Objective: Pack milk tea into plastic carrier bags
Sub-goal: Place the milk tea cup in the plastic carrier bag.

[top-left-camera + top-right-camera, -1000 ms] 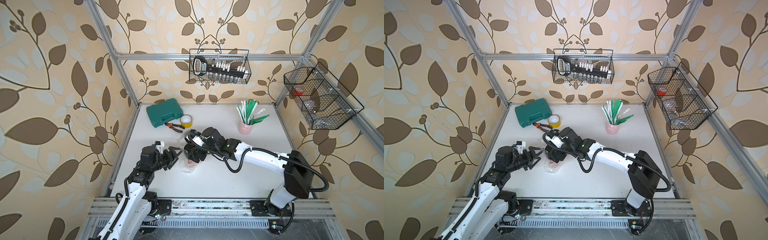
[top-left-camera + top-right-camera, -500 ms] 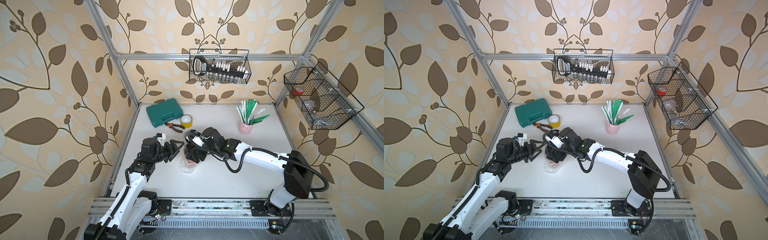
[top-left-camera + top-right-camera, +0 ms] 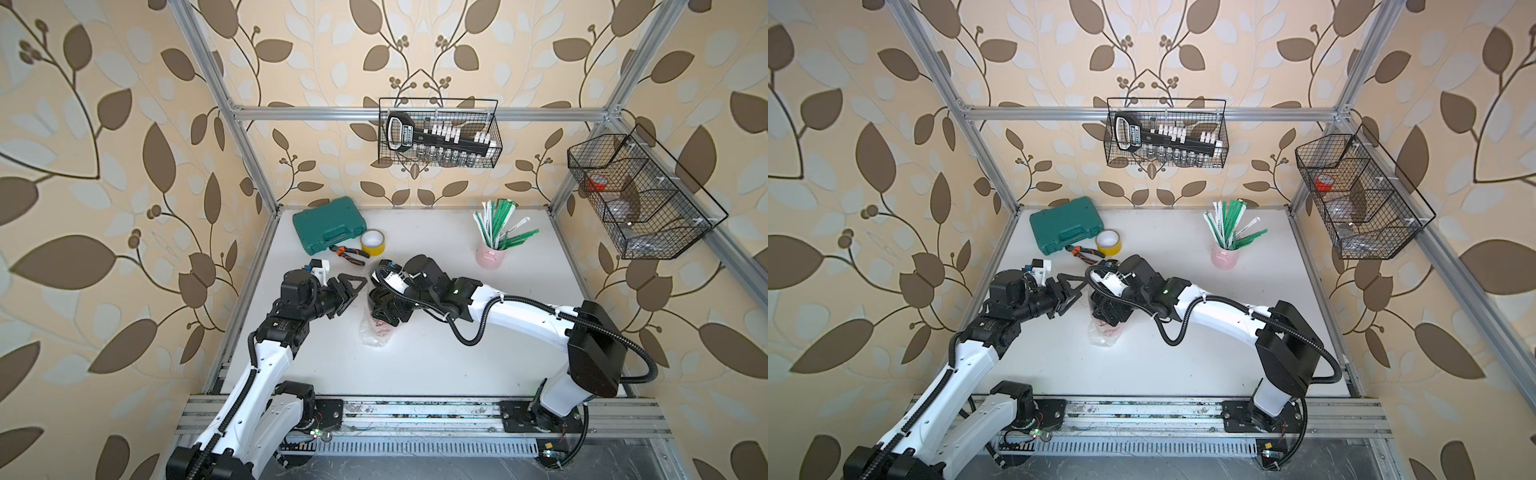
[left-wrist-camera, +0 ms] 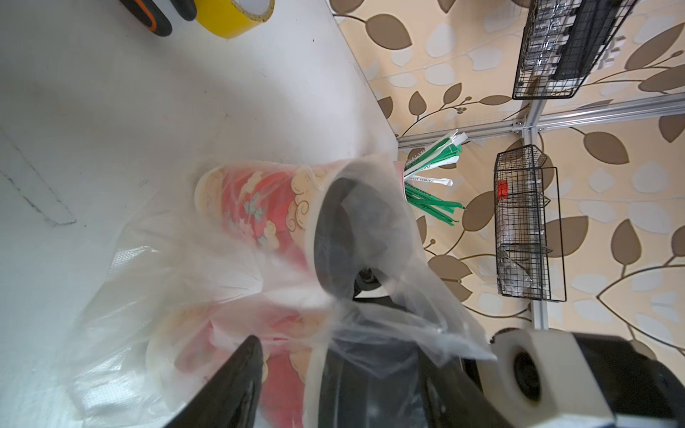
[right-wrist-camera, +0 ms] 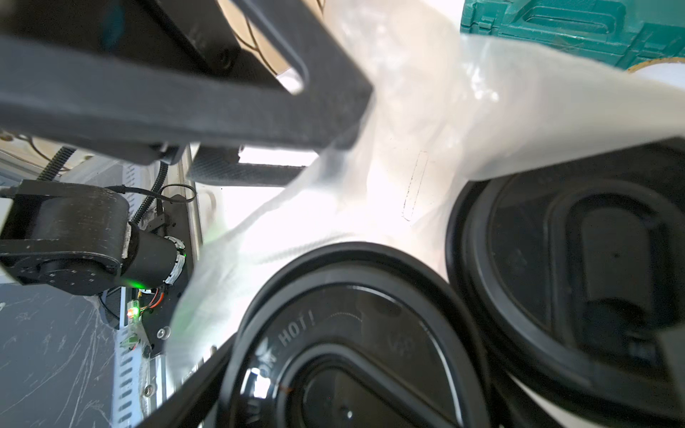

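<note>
In both top views, two tall red patterned paper cups stand on the white table inside a thin, clear, crinkly plastic bag. They are almost wholly hidden under the right gripper, and only a little red shows. The left gripper reaches in just beside the bag's top.

Left wrist view: both cups show side by side through the film. The nearer one is cut off by the frame edge and by one black finger. A pink cup of green-and-white straws is half hidden behind the bag.

Right wrist view: the cups' round black plastic lids fill the frame, both cut off. The left gripper's jaws stand apart with film drawn up to their tips; whether it is pinched is unclear. The right gripper's own fingers sit at the frame edges, either side of the lids. Whether they press on anything cannot be told.
</note>
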`<action>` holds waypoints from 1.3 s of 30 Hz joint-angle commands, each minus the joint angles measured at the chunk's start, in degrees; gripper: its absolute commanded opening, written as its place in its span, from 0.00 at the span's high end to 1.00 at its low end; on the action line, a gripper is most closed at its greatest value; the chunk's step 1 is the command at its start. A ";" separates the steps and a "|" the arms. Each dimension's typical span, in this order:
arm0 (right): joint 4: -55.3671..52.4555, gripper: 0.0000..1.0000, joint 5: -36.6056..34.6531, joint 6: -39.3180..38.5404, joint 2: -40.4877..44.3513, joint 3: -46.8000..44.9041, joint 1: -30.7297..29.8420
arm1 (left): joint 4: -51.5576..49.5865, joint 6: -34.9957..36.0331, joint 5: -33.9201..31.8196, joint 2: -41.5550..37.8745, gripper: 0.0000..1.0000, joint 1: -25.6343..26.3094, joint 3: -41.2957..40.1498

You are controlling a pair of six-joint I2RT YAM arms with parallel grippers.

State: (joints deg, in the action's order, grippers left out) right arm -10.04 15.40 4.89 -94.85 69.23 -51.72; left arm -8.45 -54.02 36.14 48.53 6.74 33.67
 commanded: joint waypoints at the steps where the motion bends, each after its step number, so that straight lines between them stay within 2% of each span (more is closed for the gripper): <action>1: -0.16 0.31 1.38 -0.14 -1.04 0.81 -0.32 | 3.93 0.68 2.22 1.43 0.44 0.31 0.79; 7: -0.06 0.31 1.83 -0.05 -1.83 1.86 -0.48 | 5.28 0.42 3.22 2.29 0.75 0.55 1.61; 11: 0.02 0.32 1.40 -0.05 -2.01 2.20 -0.50 | 3.33 0.51 4.21 0.80 0.79 0.56 2.30; 12: -0.04 0.32 1.30 -0.05 -2.11 2.22 -0.44 | 1.76 1.05 3.84 -0.20 0.76 0.55 2.79; 13: -0.01 0.32 1.17 -0.05 -2.24 2.22 -0.40 | -1.49 2.32 2.98 -1.45 0.67 0.62 3.86; 14: -0.02 0.32 1.13 -0.05 -2.18 2.14 -0.40 | -5.97 3.92 1.30 -2.66 0.50 0.56 5.44; 15: -0.05 0.32 1.13 -0.05 -2.19 2.14 -0.40 | -9.62 4.62 0.17 -3.65 0.42 0.56 6.98; 17: 0.01 0.32 1.13 -0.05 -2.23 2.05 -0.40 | -12.85 6.99 -0.08 -5.11 0.32 0.58 7.64; 22: -0.02 0.32 1.34 -0.05 -2.27 2.05 -0.45 | -11.92 6.64 2.84 -5.20 0.29 0.79 6.66; 29: 0.80 0.32 1.63 0.28 -2.27 2.14 -0.42 | -15.22 11.49 4.82 1.45 0.32 2.85 9.95; 32: 1.07 0.32 2.15 0.39 -2.52 2.49 -0.48 | -15.45 12.29 4.99 3.50 0.38 3.36 10.92; 34: 1.49 0.32 2.53 0.39 -2.53 2.39 -0.49 | -15.67 12.68 5.07 4.28 0.48 3.36 11.41; 36: 1.51 0.32 2.47 0.43 -2.60 2.49 -0.48 | -15.96 12.62 4.57 4.39 0.72 3.37 11.91; 39: 1.37 0.32 2.10 0.39 -2.71 2.62 -0.48 | -17.17 13.06 3.94 4.12 0.96 3.36 13.35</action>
State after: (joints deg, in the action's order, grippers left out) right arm -8.86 16.53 4.93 -96.53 70.00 -51.79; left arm -24.53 -43.18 39.03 53.17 9.80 43.62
